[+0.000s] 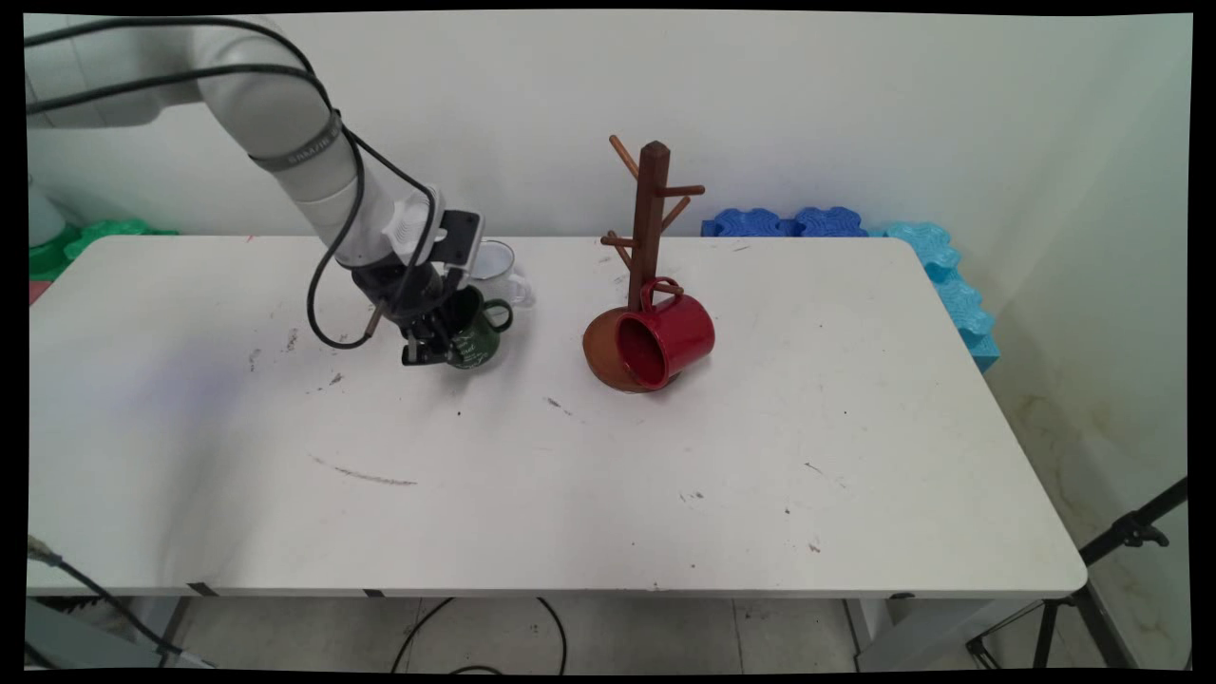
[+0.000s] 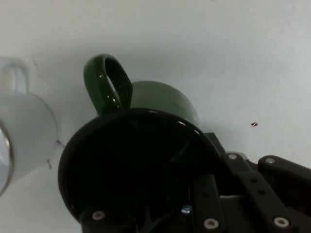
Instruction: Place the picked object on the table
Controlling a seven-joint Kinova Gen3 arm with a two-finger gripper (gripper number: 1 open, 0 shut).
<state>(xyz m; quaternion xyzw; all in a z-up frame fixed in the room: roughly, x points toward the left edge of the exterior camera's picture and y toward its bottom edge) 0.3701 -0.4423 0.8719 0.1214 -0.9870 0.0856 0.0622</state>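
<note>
A dark green mug [image 1: 478,334] with a black inside stands left of the table's middle, leaning a little, its handle [image 2: 108,85] pointing away from the arm. My gripper [image 1: 429,344] comes down on its near rim. In the hand view the gripper [image 2: 210,162] has one finger inside the mug [image 2: 163,99] and the other outside, with the wall pinched between them. A frosted glass mug [image 1: 494,265] stands just behind the green one, seen in the hand view as a pale mug [image 2: 24,133] at the left edge.
A brown wooden mug tree [image 1: 652,214] stands at the table's rear middle. A red mug [image 1: 667,338] hangs by its handle from a low peg of the tree. Blue foam mats [image 1: 807,223] lie behind the table's right end, and a tripod [image 1: 1126,537] stands at lower right.
</note>
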